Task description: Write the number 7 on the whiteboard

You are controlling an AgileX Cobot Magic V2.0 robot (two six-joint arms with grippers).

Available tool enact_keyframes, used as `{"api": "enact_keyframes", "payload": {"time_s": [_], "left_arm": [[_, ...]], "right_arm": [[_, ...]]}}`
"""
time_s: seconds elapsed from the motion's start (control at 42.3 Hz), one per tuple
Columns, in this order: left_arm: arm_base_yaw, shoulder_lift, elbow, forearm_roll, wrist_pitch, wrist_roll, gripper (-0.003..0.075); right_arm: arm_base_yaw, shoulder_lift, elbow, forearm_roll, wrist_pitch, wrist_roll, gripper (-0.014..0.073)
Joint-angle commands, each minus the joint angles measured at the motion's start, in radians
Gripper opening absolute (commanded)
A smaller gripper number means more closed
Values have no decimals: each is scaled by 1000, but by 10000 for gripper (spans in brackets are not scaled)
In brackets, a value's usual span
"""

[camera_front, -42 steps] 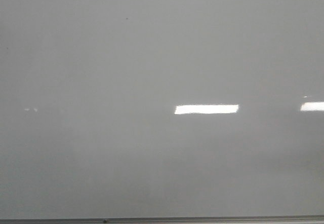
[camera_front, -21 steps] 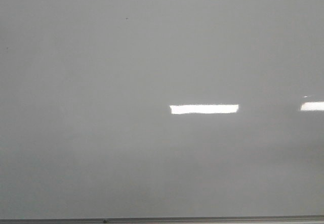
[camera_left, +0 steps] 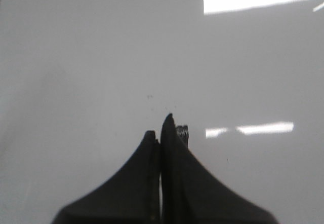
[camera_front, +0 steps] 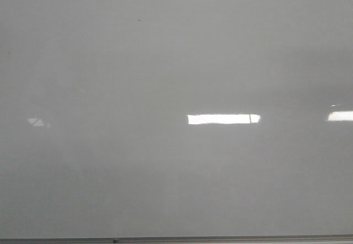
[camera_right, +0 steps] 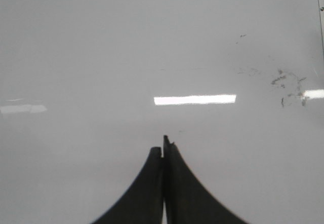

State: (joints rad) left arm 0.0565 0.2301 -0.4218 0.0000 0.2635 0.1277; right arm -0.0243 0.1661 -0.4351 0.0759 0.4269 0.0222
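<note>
The whiteboard [camera_front: 165, 62] fills the front view as a glossy pale-grey surface, and no number 7 shows on it in any view. Neither gripper appears in the front view. In the left wrist view my left gripper [camera_left: 159, 125] is shut, its dark fingers pressed together close over the whiteboard [camera_left: 101, 57], with nothing seen between them. A small grey ridged bit [camera_left: 183, 132] sticks out beside one fingertip. In the right wrist view my right gripper [camera_right: 161, 144] is likewise shut and holds nothing, above the whiteboard [camera_right: 101, 41].
A thin metal edge [camera_front: 220, 238] runs along the board's bottom. Bright glare patches [camera_front: 223, 118] lie on the surface. Faint dark smudges [camera_right: 286, 79] mark the board near a metal side strip [camera_right: 321, 21].
Only reflections differ: a small bright glint has come back at the left of the board, and a thin dark line now crosses the right end of the central glare bar.
</note>
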Motion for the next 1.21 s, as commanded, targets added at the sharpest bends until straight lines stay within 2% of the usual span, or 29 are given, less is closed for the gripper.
{"api": "enact_keyframes", "payload": {"time_s": [0.0,0.189,0.26,0.355,0.473,0.521,0.568,0.781,1.041,1.183], "left_arm": [[1,121,-72,0,-6,0,-20],[1,203,-80,0,-12,0,-18],[1,209,-80,0,-12,0,24],[1,210,-80,0,-12,0,183],[1,210,-74,0,-8,0,507],[1,210,-63,0,-16,0,599],[1,210,-53,-6,-27,0,640],[1,314,-51,-15,-40,0,650],[1,731,-190,-83,-14,0,625],[1,940,-270,-83,-25,0,582]], "right_arm": [[-1,113,-74,-1,-51,0,-67],[1,154,-79,-1,-90,0,-64],[1,154,-79,-1,-85,0,-21],[1,154,-78,-1,-82,0,149],[1,154,-76,-1,-81,0,461],[1,154,-76,-1,-81,0,542],[1,154,-76,-1,-81,0,584],[1,154,-76,-1,-85,0,601],[1,154,-76,-1,-122,0,601],[1,154,-76,-1,-126,0,601]]}}
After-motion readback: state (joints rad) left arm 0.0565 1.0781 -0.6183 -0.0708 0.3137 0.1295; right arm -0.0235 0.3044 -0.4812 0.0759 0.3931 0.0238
